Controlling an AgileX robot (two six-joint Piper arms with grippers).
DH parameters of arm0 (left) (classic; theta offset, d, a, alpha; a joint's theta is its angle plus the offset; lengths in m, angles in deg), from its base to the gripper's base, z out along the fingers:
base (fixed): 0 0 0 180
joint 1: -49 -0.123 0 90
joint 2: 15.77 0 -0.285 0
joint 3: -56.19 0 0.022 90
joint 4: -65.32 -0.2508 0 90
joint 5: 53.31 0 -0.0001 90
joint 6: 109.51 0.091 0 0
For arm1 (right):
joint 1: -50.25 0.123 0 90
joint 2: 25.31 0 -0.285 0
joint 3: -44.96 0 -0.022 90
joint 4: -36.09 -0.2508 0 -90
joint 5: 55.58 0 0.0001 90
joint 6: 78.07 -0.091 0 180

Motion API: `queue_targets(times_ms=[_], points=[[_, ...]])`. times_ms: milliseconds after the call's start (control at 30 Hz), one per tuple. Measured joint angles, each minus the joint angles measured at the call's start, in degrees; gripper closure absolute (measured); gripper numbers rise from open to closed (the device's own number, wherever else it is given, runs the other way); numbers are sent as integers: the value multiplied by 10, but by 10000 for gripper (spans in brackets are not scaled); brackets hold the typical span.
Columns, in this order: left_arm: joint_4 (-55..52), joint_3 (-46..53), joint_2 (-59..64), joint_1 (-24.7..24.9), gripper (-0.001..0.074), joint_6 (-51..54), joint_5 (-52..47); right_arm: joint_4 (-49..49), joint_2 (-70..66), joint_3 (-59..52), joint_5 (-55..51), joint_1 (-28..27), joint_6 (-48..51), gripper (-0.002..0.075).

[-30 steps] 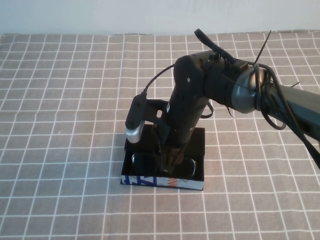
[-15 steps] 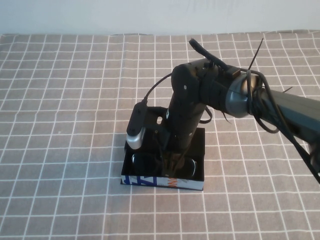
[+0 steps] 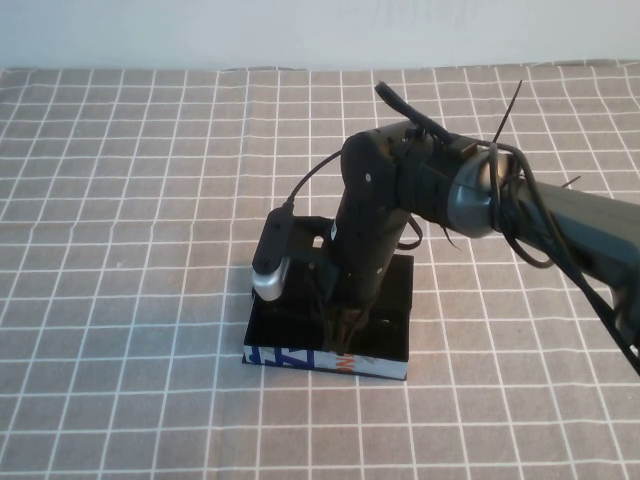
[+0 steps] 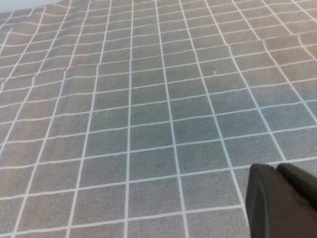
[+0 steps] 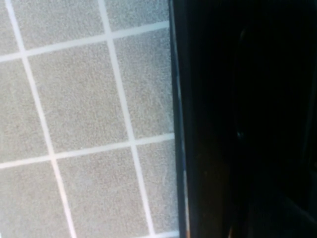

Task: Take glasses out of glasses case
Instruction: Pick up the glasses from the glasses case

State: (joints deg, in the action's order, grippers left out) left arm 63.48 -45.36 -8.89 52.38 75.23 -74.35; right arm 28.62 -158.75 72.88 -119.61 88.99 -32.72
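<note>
The left gripper (image 4: 282, 198) does not appear in the high view; its own wrist camera shows only a dark fingertip edge over bare checked tablecloth (image 4: 148, 124), so it seems parked well away from the work, and whether its fingers are open or closed cannot be told. Toward the middle of the table sits the glasses case (image 3: 330, 345), lid back, its blue, white and orange front facing the camera. The right gripper (image 3: 340, 335) reaches steeply down into the case near its front wall; the glasses themselves cannot be made out in the black interior, and whether the fingers are spread, closed or gripping the frame cannot be told. To do this step well, I judge the fingers should close on the bridge or a rim rather than a lens, then lift straight up so the arms clear the case walls without dragging the case along. Compared with a second ago, the right wrist has sunk lower and leaned further over the case, and the two lens glints seen then no longer show.
</note>
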Motion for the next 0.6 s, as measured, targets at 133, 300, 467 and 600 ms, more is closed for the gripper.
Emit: queue_targets(times_ms=[133, 300, 467, 600], points=[[0, 0, 0, 0, 739, 0, 0, 1, 3, 0, 0, 0, 0, 662], [0, 0, 0, 0, 739, 0, 0, 8, 32, 9, -21, 0, -14, 662], [0, 0, 0, 0, 739, 0, 0, 9, 76, 26, -49, 0, -83, 662], [0, 0, 0, 0, 739, 0, 0, 21, 108, 29, -62, -4, -191, 662]])
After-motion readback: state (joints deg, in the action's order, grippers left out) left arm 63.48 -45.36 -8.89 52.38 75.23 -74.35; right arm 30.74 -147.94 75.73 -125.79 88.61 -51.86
